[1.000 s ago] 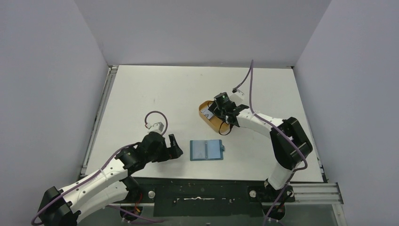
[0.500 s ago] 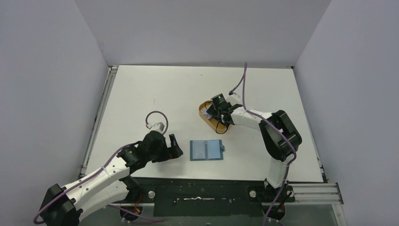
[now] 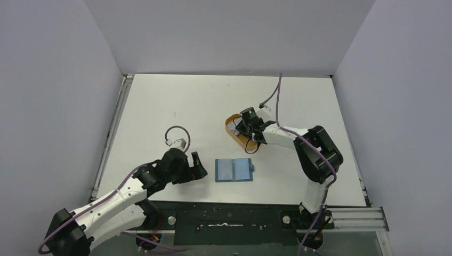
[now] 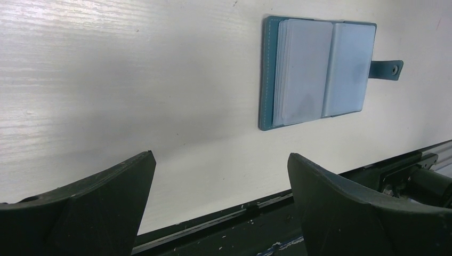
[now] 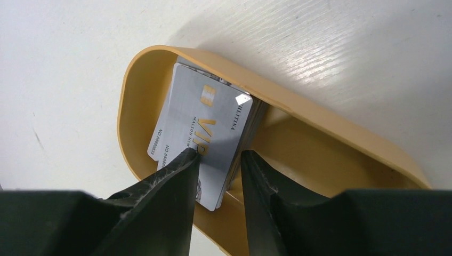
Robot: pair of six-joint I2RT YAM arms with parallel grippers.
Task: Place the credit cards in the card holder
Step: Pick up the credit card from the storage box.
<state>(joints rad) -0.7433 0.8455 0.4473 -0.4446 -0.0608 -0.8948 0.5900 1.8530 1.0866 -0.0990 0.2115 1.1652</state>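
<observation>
**Thin, slick cards taken by the edge**

The credit cards (image 5: 205, 114) lie as a small stack in the orange-tan tray (image 5: 330, 130), leaning against its wall with the near edge raised. The right gripper (image 5: 219, 154) is down in the tray, its jaws narrow, one on each side of that near edge. One fingertip touches the top card's face, but I cannot tell whether the pinch is firm.

The cards look light, stiff and glossy, so they are likely to slide over one another and to slip out of a shallow hold. A deeper bite across the faces near the raised edge should hold better. There is a risk of lifting several cards at once, or only the top one.

The card holder (image 4: 317, 72) lies open and flat on the surface (image 4: 133, 64), well apart from the tray, with its clear pockets facing up. Those pockets look soft and tight, so a card would have to go in edge first. The left gripper (image 4: 219, 156) hangs just beside the holder with its jaws wide and empty.
</observation>
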